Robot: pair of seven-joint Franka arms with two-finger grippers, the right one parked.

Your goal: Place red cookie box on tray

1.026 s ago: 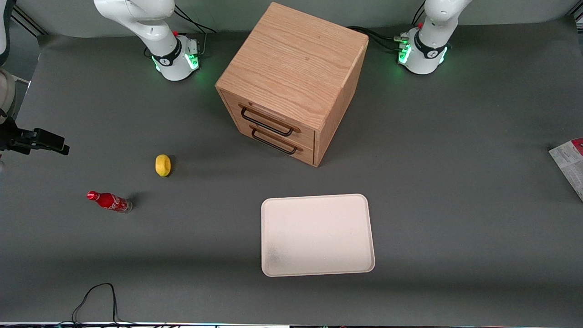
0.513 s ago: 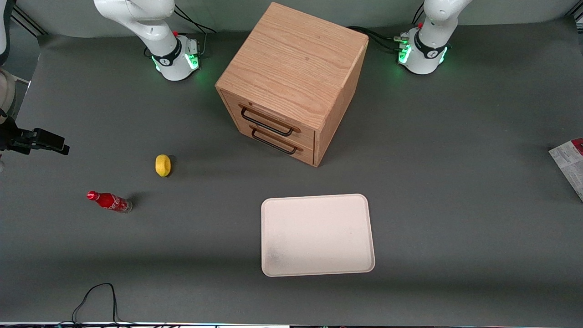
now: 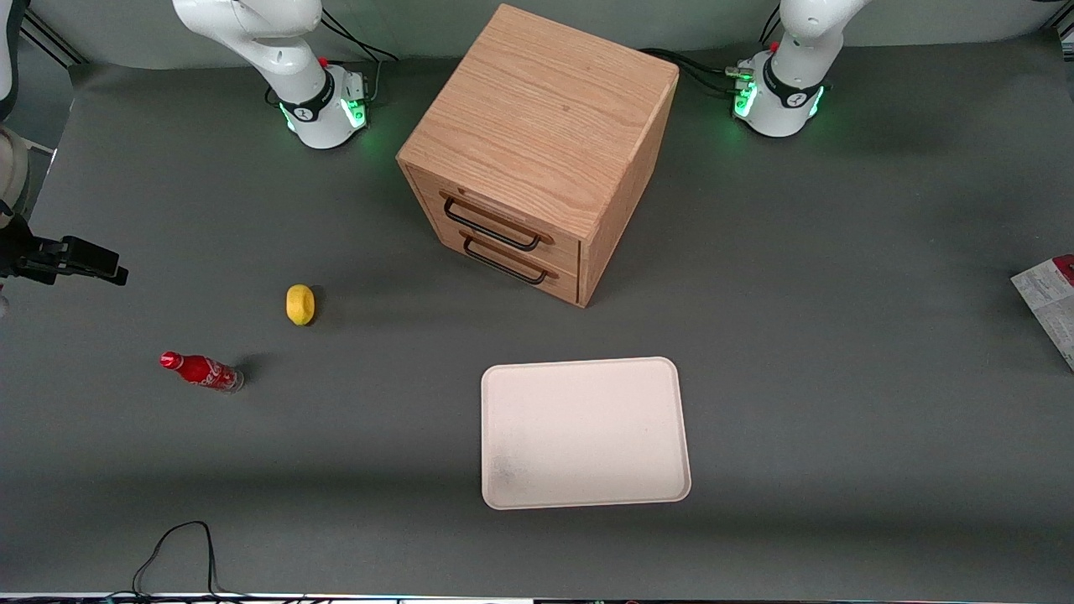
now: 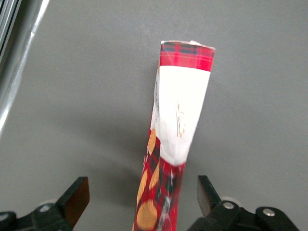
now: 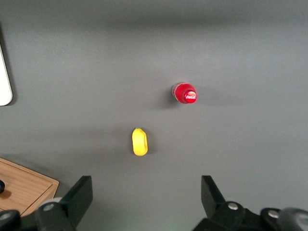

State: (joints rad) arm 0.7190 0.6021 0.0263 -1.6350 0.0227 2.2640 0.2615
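1. The tray (image 3: 585, 433) lies bare, nearer the front camera than the wooden cabinet (image 3: 537, 151); nothing is placed yet.
2. The red cookie box (image 4: 174, 139) stands on edge at the working arm's end of the table (only a corner shows in the front view), well apart from the tray.
3. The gripper (image 4: 143, 202) hovers above the box, fingers spread wide, straddling it without touching; grasp, carry and release all remain.
4. Count: one box, one tray, one cabinet, one cola bottle (image 3: 201, 370), one lemon (image 3: 299, 304).
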